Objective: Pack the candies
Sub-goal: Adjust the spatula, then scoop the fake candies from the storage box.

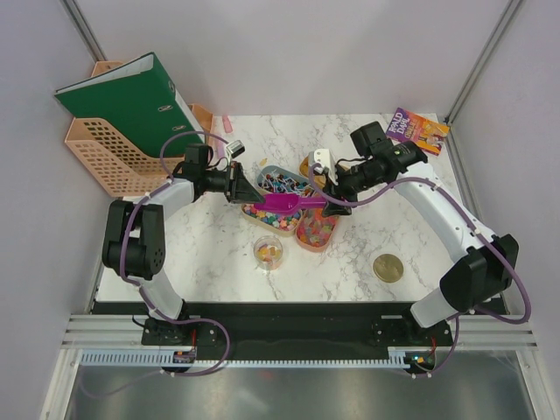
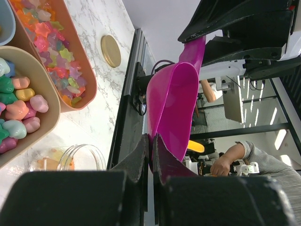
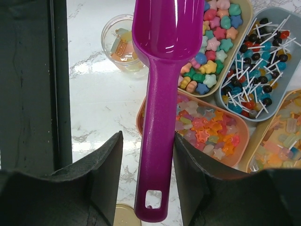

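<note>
A magenta scoop [image 1: 282,204] hangs over the trays, and its bowl looks empty. My left gripper [image 2: 151,141] is shut on the rim of the scoop's bowl [image 2: 171,103]. My right gripper [image 3: 148,136] straddles the scoop's handle [image 3: 157,155]. Its right finger [image 3: 197,169] sits at the handle, and a gap remains beside the left finger [image 3: 106,174]. Multicoloured candies [image 3: 211,52] fill a tan tray, and star-shaped gummies [image 3: 207,132] fill an orange tray [image 1: 317,227]. A clear jar [image 1: 269,252] holding a few candies stands in front of the trays.
A grey-blue tray of lollipops [image 3: 261,70] and a further tray [image 1: 315,166] lie behind. A gold lid [image 1: 388,268] lies at the front right. A book [image 1: 417,129] is at the back right. A green binder [image 1: 131,101] rests in a peach basket [image 1: 105,153] at the back left.
</note>
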`<action>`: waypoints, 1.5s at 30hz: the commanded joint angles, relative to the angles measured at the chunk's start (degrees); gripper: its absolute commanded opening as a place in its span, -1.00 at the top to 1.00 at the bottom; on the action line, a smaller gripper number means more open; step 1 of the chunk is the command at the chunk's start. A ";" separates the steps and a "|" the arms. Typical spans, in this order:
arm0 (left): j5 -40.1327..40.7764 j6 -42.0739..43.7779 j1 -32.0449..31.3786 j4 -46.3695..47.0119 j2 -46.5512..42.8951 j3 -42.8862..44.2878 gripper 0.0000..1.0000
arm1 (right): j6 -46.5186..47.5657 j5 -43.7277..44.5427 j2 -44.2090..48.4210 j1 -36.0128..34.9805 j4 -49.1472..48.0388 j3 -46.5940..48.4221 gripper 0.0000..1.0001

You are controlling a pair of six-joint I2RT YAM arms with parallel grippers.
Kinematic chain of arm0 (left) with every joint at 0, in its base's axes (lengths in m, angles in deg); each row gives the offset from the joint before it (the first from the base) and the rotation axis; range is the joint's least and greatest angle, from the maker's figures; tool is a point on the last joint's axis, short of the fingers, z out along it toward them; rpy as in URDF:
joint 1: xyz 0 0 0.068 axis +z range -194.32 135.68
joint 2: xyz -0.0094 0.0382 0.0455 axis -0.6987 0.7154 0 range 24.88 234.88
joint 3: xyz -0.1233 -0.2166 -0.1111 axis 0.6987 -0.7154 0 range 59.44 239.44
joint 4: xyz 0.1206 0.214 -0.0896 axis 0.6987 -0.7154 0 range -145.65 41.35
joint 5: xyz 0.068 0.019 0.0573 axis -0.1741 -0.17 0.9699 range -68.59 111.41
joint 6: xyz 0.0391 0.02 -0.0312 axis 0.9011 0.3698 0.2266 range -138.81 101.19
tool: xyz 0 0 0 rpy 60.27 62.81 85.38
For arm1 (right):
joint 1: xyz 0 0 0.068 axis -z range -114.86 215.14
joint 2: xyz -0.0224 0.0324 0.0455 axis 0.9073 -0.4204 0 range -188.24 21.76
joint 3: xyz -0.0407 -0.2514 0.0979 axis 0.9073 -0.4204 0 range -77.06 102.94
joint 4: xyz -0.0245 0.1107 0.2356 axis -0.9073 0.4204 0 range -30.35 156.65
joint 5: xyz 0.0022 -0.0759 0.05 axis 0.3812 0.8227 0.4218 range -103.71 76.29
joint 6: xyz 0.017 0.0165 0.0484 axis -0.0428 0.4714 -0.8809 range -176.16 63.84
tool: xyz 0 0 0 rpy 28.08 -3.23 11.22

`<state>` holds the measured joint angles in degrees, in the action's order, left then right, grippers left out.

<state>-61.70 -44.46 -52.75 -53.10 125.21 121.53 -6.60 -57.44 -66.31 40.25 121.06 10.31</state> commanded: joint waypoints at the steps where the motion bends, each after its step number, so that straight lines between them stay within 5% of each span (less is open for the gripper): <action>1: -13.39 0.16 0.25 0.84 -1.46 1.55 0.95 | 1.07 -3.91 -0.52 0.10 0.73 2.28 -0.05; 9: -13.13 0.34 0.25 0.84 -1.37 1.29 0.95 | 0.19 -4.88 -1.84 0.10 0.38 2.71 0.10; 17: -11.64 0.34 0.43 0.84 -1.37 1.11 0.92 | -2.45 -4.27 -4.56 0.10 0.38 4.38 0.87; 19: -10.06 0.86 0.95 0.41 -1.37 1.46 0.61 | -3.07 -1.20 -4.13 0.19 0.55 4.73 0.99; 21: -5.41 8.45 1.57 -8.40 -1.02 3.03 0.27 | -4.03 4.40 -3.16 0.10 0.64 5.17 0.99; 24: 7.22 28.29 1.92 -29.31 1.52 12.07 0.11 | -1.67 10.31 -2.02 0.19 3.80 5.79 0.99; 30: 35.18 31.63 1.75 -31.24 6.71 22.88 0.08 | -2.10 22.62 -2.53 0.28 5.92 6.58 0.99; 34: 47.75 31.63 1.66 -31.15 12.76 29.12 0.22 | -6.92 30.07 -6.49 0.36 6.27 10.78 0.99; 41: 54.10 32.33 1.40 -30.71 21.03 36.96 0.90 | -9.66 38.44 -14.49 -0.42 10.82 21.51 0.99; 45: 55.16 32.94 1.04 -30.09 24.55 40.56 0.95 | -10.01 43.10 -19.84 -1.31 15.75 29.32 0.99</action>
<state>-9.86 -14.38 -51.26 -83.30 148.07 158.25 -14.88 -19.82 -83.97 39.91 131.96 33.72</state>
